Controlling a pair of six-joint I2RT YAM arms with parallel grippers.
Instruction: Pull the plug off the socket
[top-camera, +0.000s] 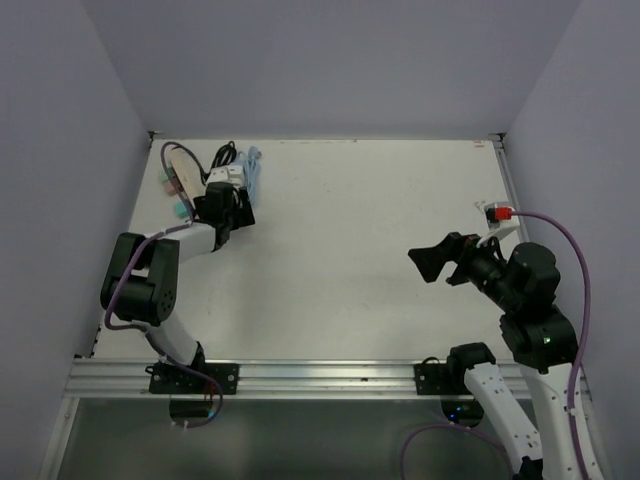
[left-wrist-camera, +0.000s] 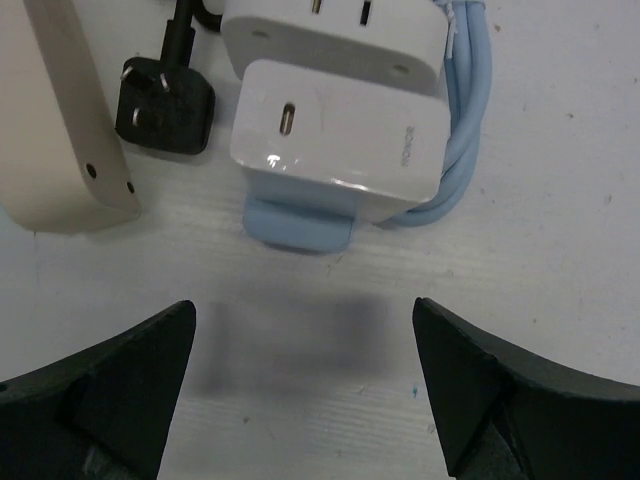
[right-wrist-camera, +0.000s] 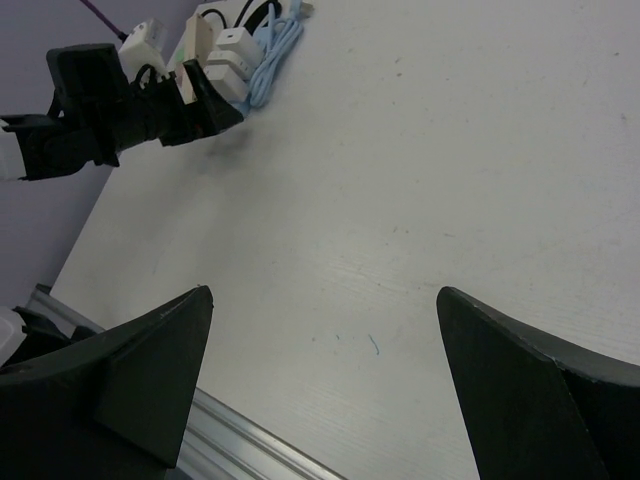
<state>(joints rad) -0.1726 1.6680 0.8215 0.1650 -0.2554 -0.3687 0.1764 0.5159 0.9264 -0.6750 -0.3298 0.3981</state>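
A white charger plug (left-wrist-camera: 335, 140) with a USB-C port sits against a white socket block (left-wrist-camera: 335, 35), with a light blue base (left-wrist-camera: 295, 222) under it. A light blue cable (left-wrist-camera: 465, 110) coils on its right. In the top view this cluster (top-camera: 226, 178) lies at the table's far left. My left gripper (left-wrist-camera: 305, 385) is open and empty just short of the plug, the jaws spread wider than the plug; in the top view the left gripper (top-camera: 235, 208) is next to the cluster. My right gripper (top-camera: 437, 258) is open and empty, far off to the right.
A beige power strip (left-wrist-camera: 60, 120) lies left of the plug, with a black plug (left-wrist-camera: 165, 100) loose between them. The strip (top-camera: 180, 172) lies at an angle to the left wall. The right wrist view shows the left arm (right-wrist-camera: 120, 110) and the aluminium front rail (right-wrist-camera: 250, 440).
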